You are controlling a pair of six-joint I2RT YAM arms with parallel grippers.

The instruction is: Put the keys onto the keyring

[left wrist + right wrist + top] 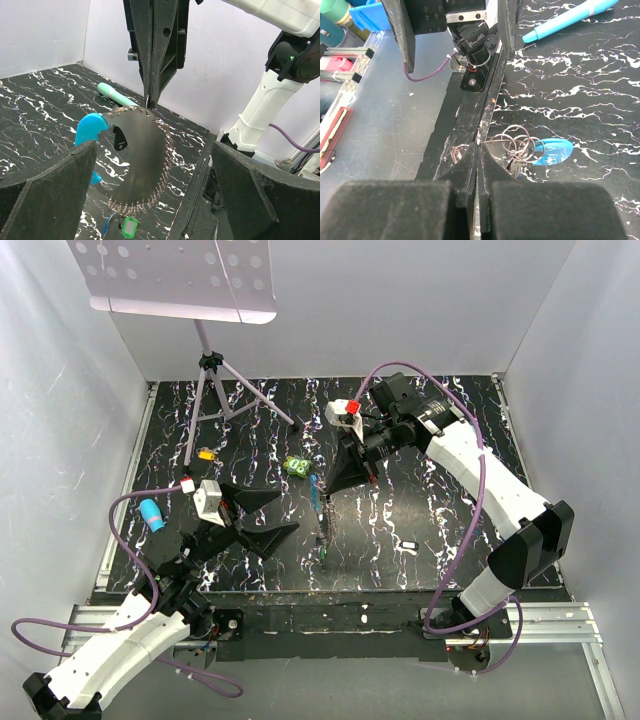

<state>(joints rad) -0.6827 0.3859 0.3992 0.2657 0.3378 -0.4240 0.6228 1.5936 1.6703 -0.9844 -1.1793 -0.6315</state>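
Note:
My right gripper (333, 483) is shut on the top of the keyring (150, 165) and holds it hanging above the table. The keyring is an oval wire loop with a bright blue clip (90, 131). Two keys hang at its bottom, one with a green head (129, 226) and one blue (107, 223). In the right wrist view the jaws pinch the thin wire (479, 145), with rings (516, 142) and the blue clip (552, 151) beside them. My left gripper (268, 516) is open and empty, its fingers (47, 192) to the left of the hanging loop without touching it.
A teal marker (116, 94) lies on the table beyond the keyring. A green lumpy object (295, 467), an orange-yellow piece (207, 453), a tripod stand (215, 380), a blue cylinder (152, 513) and a small white piece (408, 543) are on the table.

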